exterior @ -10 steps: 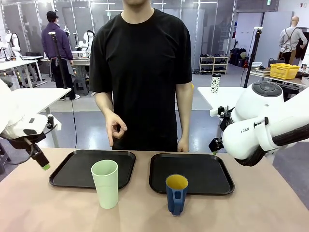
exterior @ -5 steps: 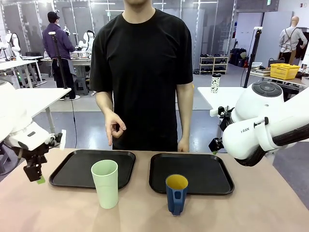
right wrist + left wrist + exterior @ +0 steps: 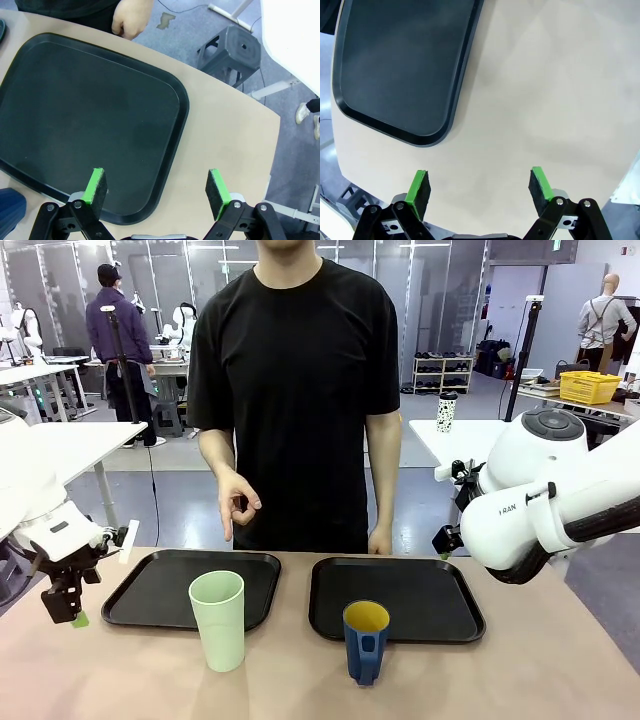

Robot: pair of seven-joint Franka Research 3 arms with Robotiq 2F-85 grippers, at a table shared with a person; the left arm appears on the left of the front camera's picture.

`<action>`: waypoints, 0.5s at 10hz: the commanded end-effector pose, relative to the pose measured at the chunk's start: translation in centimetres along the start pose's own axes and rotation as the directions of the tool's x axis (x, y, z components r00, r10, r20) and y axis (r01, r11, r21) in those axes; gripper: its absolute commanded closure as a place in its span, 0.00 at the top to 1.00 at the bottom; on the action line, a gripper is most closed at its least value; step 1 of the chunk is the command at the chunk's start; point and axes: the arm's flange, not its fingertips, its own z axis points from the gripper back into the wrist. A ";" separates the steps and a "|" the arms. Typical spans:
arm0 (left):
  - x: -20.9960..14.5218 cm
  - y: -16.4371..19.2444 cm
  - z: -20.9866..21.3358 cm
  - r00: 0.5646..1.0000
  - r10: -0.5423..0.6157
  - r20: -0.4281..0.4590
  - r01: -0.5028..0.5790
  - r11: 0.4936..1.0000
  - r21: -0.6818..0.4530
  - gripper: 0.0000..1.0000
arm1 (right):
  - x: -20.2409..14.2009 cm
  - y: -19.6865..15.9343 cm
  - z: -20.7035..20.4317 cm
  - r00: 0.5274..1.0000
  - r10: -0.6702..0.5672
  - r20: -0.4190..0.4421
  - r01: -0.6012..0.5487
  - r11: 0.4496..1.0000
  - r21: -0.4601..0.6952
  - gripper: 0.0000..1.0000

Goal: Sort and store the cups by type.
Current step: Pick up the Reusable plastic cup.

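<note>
Two cups, a pale green plastic tumbler [image 3: 217, 625] and a dark blue handled mug [image 3: 366, 648], stand before black rectangular trays [image 3: 150, 588] [image 3: 430, 590]. Both the left pincer [image 3: 480, 176] and right pincer [image 3: 156, 176] gape, released.

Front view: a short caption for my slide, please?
Green tumbler and blue mug stand on the table before two black trays, a person opposite.

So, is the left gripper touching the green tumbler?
Apart. The front view shows the left gripper above the table, outside the left tray, whose near corner lies between it and the green tumbler; its jaws stand open.
</note>
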 end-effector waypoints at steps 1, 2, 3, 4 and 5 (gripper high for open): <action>0.2 0.0 0.1 1.000 0.023 0.004 -0.024 1.000 0.002 1.00 | 0.0 0.0 0.0 1.000 0.001 0.001 -0.001 1.000 0.000 1.00; 0.2 0.0 0.1 1.000 0.023 0.004 -0.024 1.000 0.002 1.00 | 0.0 0.0 0.0 1.000 0.001 0.001 -0.001 1.000 0.000 1.00; 0.2 0.0 0.1 1.000 0.023 0.004 -0.024 1.000 0.002 1.00 | 0.0 0.0 0.0 1.000 0.001 0.001 -0.001 1.000 0.000 1.00; -0.1 0.0 0.0 1.000 0.002 -0.001 -0.002 1.000 0.000 1.00 | 0.0 0.0 0.0 1.000 0.001 0.001 -0.001 1.000 0.000 1.00; -0.5 -0.4 -0.1 0.998 -0.004 0.060 0.003 1.000 0.019 1.00 | 0.0 0.0 0.0 1.000 0.001 0.001 -0.001 1.000 0.000 1.00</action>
